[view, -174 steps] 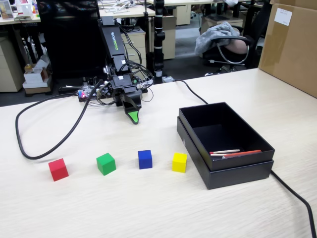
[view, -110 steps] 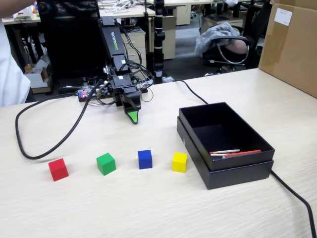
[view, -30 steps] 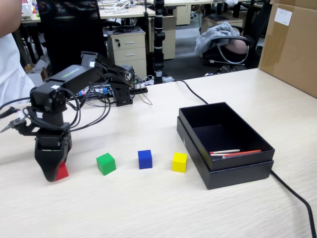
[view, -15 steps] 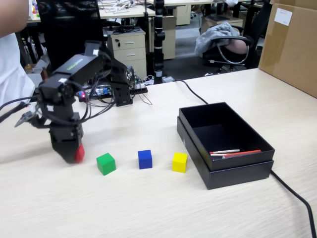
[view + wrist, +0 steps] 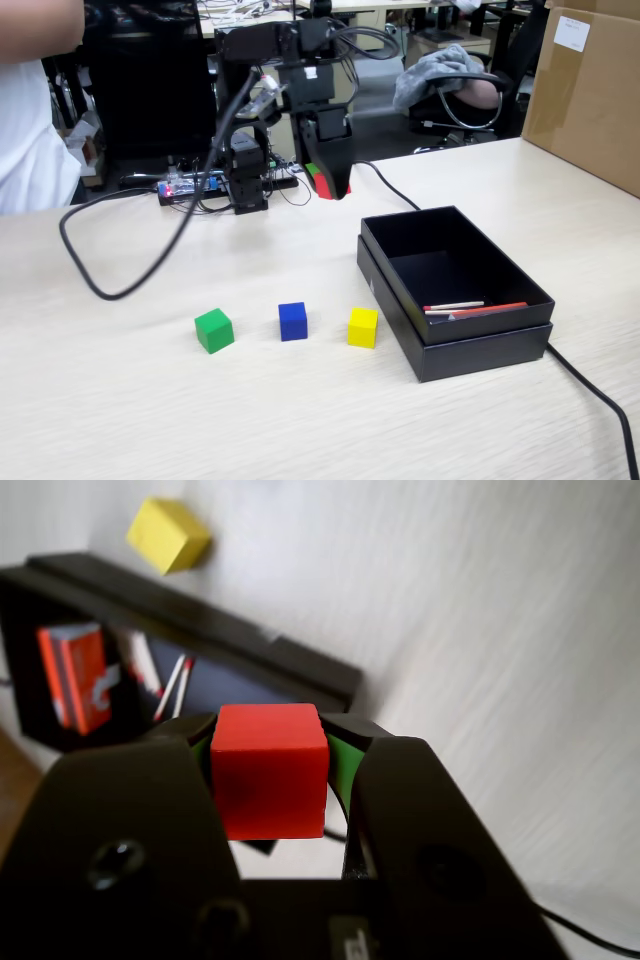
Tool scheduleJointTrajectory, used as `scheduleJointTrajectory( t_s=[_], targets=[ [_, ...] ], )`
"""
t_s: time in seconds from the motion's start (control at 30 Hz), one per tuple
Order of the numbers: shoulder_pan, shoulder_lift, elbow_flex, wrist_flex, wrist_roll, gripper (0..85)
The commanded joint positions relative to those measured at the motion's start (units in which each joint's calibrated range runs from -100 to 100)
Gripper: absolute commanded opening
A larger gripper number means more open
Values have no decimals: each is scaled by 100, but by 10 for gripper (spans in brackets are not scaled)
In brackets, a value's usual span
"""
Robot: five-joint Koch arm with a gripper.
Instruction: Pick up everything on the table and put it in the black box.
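My gripper [image 5: 328, 185] hangs high above the table, left of and behind the black box [image 5: 470, 345], shut on the red cube [image 5: 268, 770]. In the wrist view the red cube sits clamped between the black jaws with green pads. A sliver of the red cube [image 5: 330, 188] shows at the jaw tips in the fixed view. On the table [image 5: 300, 420] lie the green cube [image 5: 214, 330], the blue cube [image 5: 292, 321] and the yellow cube [image 5: 362, 327] in a row left of the box. The wrist view also shows the yellow cube [image 5: 168, 534] and the black box [image 5: 290, 660].
Thin red and white sticks [image 5: 470, 308] lie inside the box. A thick black cable [image 5: 140, 270] loops over the table's left side, another cable [image 5: 595, 395] runs off at the right. A brown carton [image 5: 590, 90] stands at the back right. A person [image 5: 30, 110] stands at far left.
The gripper has lifted the red cube from the table's left side and swung it up and right, toward the box. The other cubes have not moved.
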Motion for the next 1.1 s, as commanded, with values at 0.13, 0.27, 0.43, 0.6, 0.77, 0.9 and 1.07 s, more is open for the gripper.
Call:
scheduleJointTrajectory(
  t_s=[0.13, 0.27, 0.43, 0.6, 0.77, 0.9, 1.07],
  targets=[
    [410, 2327, 1899, -13, 371, 108],
    [435, 3348, 2570, -13, 410, 108],
    [488, 4369, 3023, -13, 513, 108],
    [581, 4966, 3105, -13, 625, 110],
    [606, 5402, 3105, -13, 684, 113],
    [611, 5586, 3005, -22, 708, 221],
    [615, 5425, 2914, -22, 718, 285]
  ],
)
